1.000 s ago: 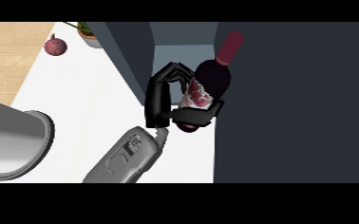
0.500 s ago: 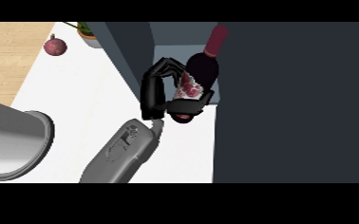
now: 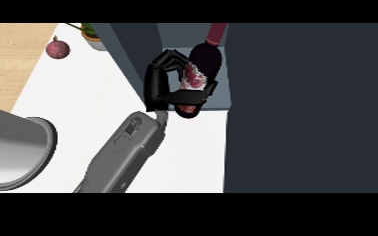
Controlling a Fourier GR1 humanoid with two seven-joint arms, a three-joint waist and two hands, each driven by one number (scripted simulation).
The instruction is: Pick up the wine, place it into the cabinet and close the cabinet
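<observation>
The wine bottle [image 3: 207, 62] is dark with a maroon neck and a red-patterned label. It stands tilted in the opening of the dark cabinet [image 3: 136, 50], neck pointing away from me and base at the front edge of the pale cabinet floor. My left hand [image 3: 156, 82] is shut on the bottle from its left side. The fingers curl round the far side and the thumb crosses the near side, hiding part of the label. A big dark panel [image 3: 295, 110], which looks like the cabinet door, fills the right of the view. My right hand does not show.
On the white counter [image 3: 88, 95], a red onion [image 3: 58, 48] and a potted plant [image 3: 92, 35] sit at the far left, beside the cabinet wall. A large grey rounded vessel [image 3: 22, 150] fills the lower left edge, close to my forearm.
My left hand has carried the bottle further away from me and slightly left, deeper into the cabinet opening. The bottle's neck now reaches the view's top edge.
</observation>
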